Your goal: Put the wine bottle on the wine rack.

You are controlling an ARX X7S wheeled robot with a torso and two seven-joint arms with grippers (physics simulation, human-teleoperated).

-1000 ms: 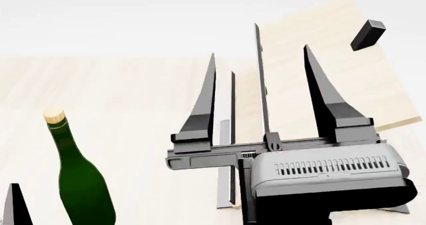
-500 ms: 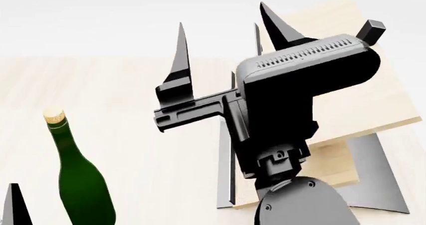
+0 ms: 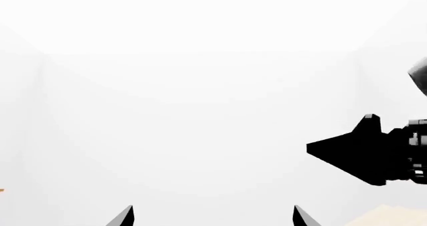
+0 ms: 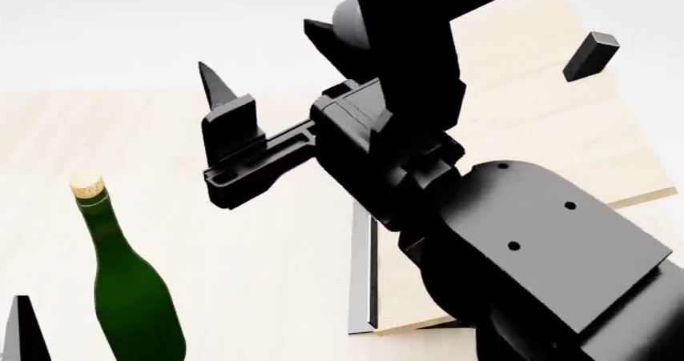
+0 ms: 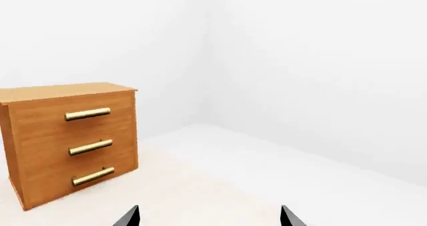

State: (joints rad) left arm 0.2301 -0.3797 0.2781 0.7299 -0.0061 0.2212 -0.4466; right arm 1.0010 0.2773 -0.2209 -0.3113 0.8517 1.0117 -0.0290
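White walls stood behind the pale table [image 4: 214, 241], where the wine bottle [image 4: 126, 289] waited upright at the lower left, unheld and away from the wine rack [image 4: 534, 137], while both the right hand [image 4: 272, 73] and the left hand [image 3: 213, 217] were wide and empty, so everything remained.

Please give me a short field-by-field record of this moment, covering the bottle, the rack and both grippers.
wine bottle: upright on the pale table at the head view's lower left, ungripped
wine rack: tilted light wooden boards behind the right arm, largely hidden by it
right gripper: raised in front of the rack, open and empty; its camera faces a brown drawer cabinet
left gripper: open, empty; one fingertip shows beside the bottle in the head view
bottle on rack: not yet
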